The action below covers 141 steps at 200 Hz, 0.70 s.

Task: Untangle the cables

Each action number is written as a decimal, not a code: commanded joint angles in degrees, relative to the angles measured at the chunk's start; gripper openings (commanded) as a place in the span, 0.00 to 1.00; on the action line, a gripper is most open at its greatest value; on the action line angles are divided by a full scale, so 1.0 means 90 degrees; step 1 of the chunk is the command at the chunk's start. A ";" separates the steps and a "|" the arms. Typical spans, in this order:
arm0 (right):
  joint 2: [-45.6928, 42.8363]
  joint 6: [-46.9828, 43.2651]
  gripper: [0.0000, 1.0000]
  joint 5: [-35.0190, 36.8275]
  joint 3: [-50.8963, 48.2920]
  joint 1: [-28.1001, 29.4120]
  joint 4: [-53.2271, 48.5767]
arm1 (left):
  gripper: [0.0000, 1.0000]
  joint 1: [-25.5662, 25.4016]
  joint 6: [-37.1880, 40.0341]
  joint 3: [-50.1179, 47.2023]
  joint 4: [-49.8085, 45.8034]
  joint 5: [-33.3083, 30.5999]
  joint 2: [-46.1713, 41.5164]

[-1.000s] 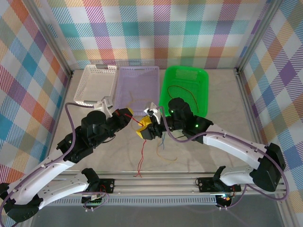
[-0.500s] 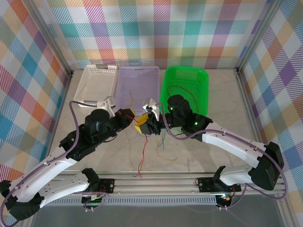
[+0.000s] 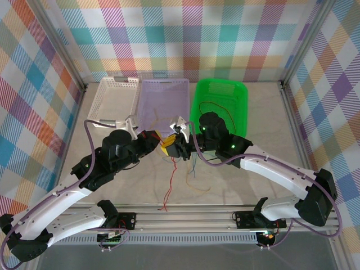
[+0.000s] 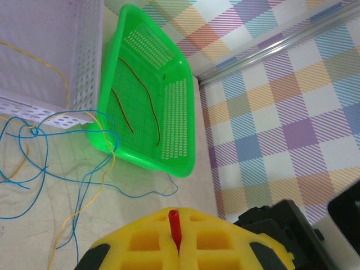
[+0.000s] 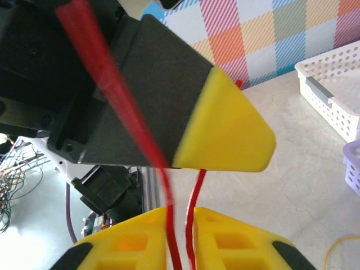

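Yellow pads, left gripper [image 4: 175, 220]: closed tight on the end of the red cable [image 3: 169, 185]; you can see its stub pinched in the seam between the pads.
Right gripper [image 5: 180, 225]: jaws drawn to a narrow slit with two red strands running through it. I read that as a pinch on the same cable, close against the left fingertip [image 5: 225, 135].
Why held so: both grippers hang just off the near-left corner of the green basket [image 3: 222, 82]. With two holds on one cable, you can probably draw red out of the others while its loose tail trails away from the basket.
Tangle: blue strands [image 4: 34, 140] and an orange-yellow strand [image 4: 104, 174] lie crossed on the table [image 3: 264, 112], in front of the green basket's near wall.
Sorted so far: a dark red wire [image 4: 147, 107] lies inside the green basket, and an orange-yellow wire [image 4: 56, 73] lies in the lilac basket [image 3: 163, 82] beside it, so each colour seems to get its own bin.
Count, baskets: three. The white basket [image 3: 115, 104] stands left of the lilac one.
Count, cables: one red held. The red in the green basket may be one or two. Orange-yellow is at least two. The blue loops are too crossed to count.
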 commanded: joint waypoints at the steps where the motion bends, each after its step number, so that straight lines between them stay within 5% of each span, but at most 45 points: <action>1: -0.0073 -0.0163 0.08 -0.0138 0.0217 0.0002 0.0167 | 0.00 0.0078 0.0179 0.0182 -0.0180 0.0052 0.0022; 18: -0.0178 -0.0233 0.00 -0.0019 0.0178 0.0000 0.0134 | 0.00 0.0083 0.0228 0.0209 -0.0277 0.0014 0.0008; 141: -0.2411 -0.1306 0.00 0.2594 0.0019 -0.0674 -0.1535 | 0.00 0.0169 0.1371 0.0720 -0.2017 -0.1215 -0.0591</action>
